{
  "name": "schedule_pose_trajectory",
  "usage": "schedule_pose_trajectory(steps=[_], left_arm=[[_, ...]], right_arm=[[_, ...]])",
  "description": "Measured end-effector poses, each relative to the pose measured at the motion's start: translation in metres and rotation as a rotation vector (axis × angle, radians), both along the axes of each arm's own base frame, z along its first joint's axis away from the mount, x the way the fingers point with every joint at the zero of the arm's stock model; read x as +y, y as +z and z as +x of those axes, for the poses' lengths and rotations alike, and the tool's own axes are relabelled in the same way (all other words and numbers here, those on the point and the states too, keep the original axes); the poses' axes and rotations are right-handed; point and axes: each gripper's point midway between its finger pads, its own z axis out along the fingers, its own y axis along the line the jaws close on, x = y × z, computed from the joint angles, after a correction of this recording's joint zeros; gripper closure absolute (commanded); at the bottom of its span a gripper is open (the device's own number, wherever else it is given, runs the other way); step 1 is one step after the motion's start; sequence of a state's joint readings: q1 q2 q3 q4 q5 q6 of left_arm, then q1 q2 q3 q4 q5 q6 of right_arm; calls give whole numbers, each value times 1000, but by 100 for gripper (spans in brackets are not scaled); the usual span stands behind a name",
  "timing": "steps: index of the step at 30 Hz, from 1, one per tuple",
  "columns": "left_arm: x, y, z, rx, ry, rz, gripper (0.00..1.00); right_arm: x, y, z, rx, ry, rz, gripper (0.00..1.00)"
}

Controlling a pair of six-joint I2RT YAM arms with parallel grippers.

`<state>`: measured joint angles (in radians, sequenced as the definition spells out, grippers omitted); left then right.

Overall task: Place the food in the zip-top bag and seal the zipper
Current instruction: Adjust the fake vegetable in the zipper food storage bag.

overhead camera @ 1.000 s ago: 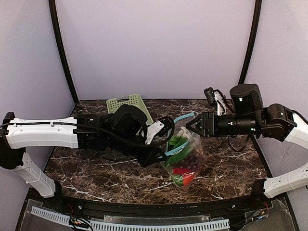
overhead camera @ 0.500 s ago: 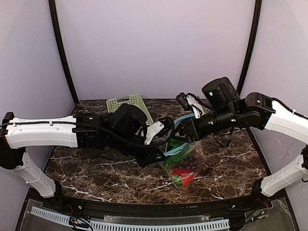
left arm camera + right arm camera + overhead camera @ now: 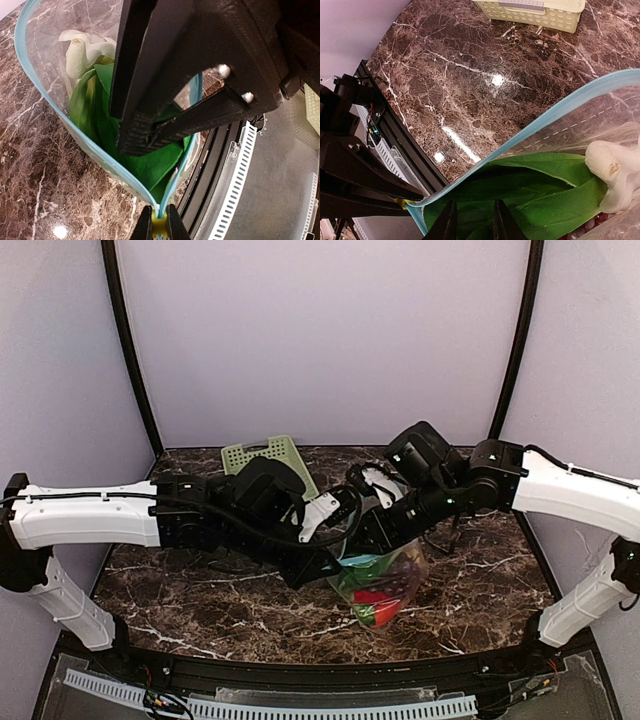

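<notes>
While left pincer (image 3: 159, 225) pinches slider tab (image 3: 160, 232), right pincer (image 3: 474, 220) narrow, holding nothing.

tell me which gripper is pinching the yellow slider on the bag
The left gripper: it is shut on the yellow slider at the end of the blue zipper. The right gripper hangs over the bag mouth, jaws apart.
</notes>
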<state>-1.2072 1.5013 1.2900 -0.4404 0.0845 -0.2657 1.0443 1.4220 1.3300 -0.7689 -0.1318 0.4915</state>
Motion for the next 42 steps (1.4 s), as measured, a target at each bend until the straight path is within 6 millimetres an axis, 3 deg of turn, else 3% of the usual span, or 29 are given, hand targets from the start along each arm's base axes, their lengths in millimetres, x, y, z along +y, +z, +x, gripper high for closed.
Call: schedule_pose_trajectory(steps=[13,21,28,33,42], left_arm=[[6,11,5,-62,5,-5,99],[5,11,2,-53,-14,-9,99],[8,10,-1,-42,-12,-17,99],[11,19,-1,-52,-6,-49,99],[17,40,-6,-65,-14,-102,99]], right_arm=[[-6,-20,-7,39,9,-43,79],[3,-35,-2,43,7,-33,78],[8,-37,0,39,-6,-1,74],[4,-15,-3,16,-7,50,61],[-27,69,-22,-80,6,226,39]])
